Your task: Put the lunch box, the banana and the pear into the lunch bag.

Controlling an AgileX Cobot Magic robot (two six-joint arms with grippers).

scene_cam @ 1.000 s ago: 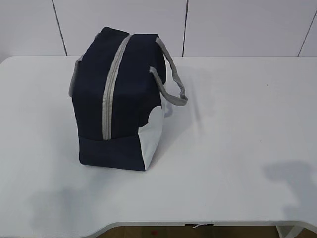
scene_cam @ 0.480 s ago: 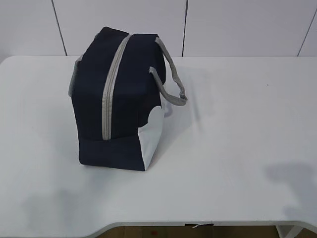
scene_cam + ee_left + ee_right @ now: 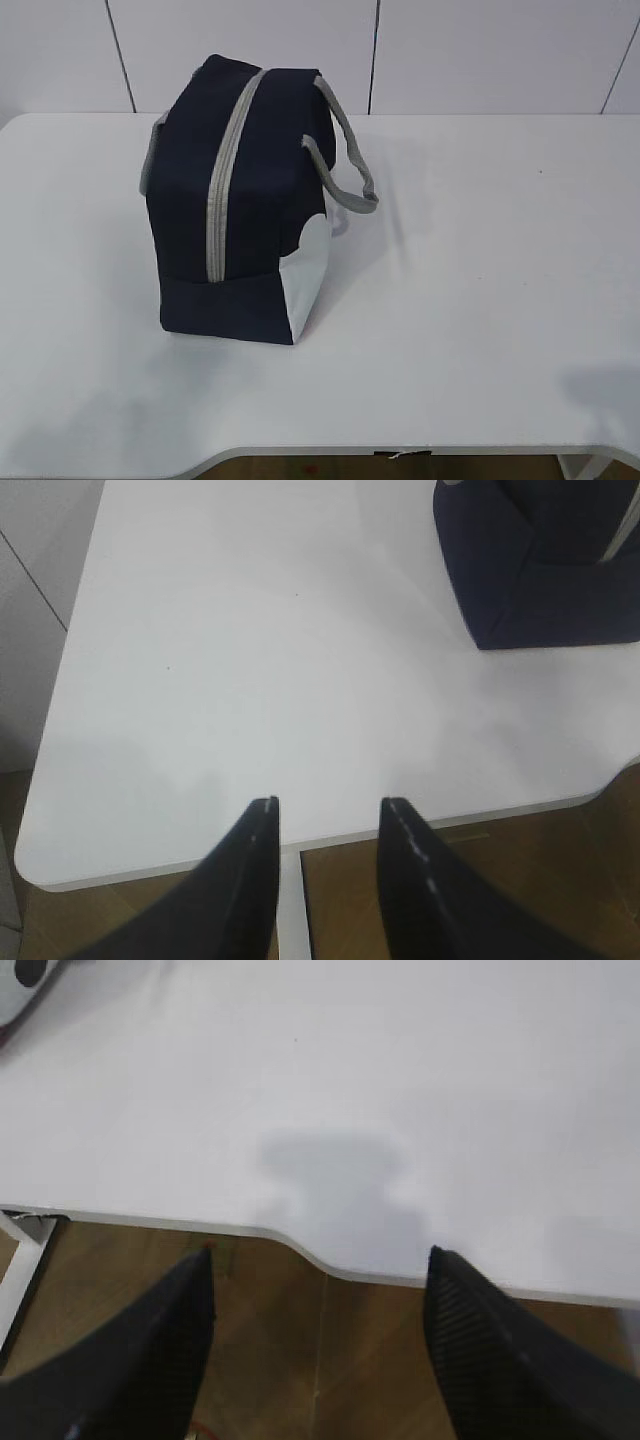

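On the left part of the white table [image 3: 480, 300] the lunch bag [image 3: 240, 210] is seen standing upright, its grey zipper [image 3: 222, 180] drawn closed. Over the table's near edge the left gripper [image 3: 325, 805] is held with jaws partly apart, empty; the right gripper [image 3: 320, 1255] is spread wide, nothing between its fingers

Matt cloth lunch bag [image 3: 250, 210]; smooth table [image 3: 480, 300].
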